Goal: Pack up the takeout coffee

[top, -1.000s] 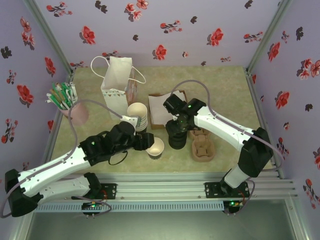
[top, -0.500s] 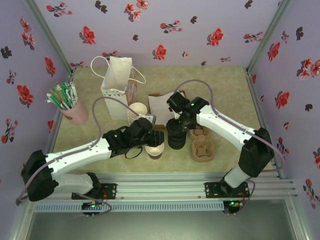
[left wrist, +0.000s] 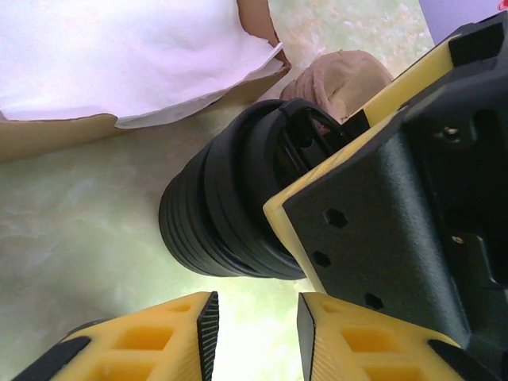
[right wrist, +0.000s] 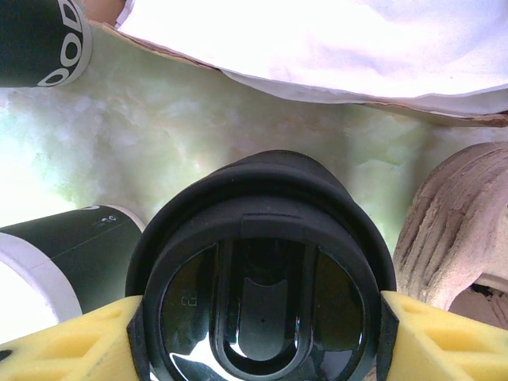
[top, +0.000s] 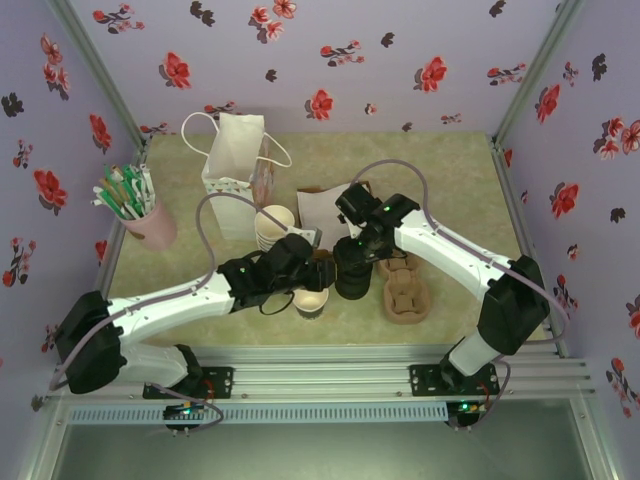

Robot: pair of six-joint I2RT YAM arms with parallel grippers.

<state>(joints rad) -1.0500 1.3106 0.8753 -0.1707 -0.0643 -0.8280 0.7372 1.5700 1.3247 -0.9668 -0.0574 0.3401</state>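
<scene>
comparing with a second back: left pincer (top: 322, 274) has swung across from the far side of the coffee cup (top: 311, 302) and now hangs over it, close against the lid stack (top: 352, 278); cup and stack unmoved.
left pincer state: jaws drawn in narrower than before; a slim gap is left, and nothing is seen between the pads.
right pincer (top: 360, 250) state: unchanged, fingers pressed to either side of the top lid (right wrist: 262, 238), holding it.
coffee cup place: upright, no lid on it, partly under the left pincer's tips; just to the left of the right pincer.
left wrist view adds: the stack's ribbed side straight ahead of the tips, one right-pincer finger against it, white paper in a brown tray (left wrist: 119, 55) beyond.
right wrist view adds: the cup's dark wall and pale rim low to the left of its fingers; cup stack (right wrist: 40, 40) further left; pulp carrier (right wrist: 452, 214) to the right.
top view adds: both arms meeting at the stack.
</scene>
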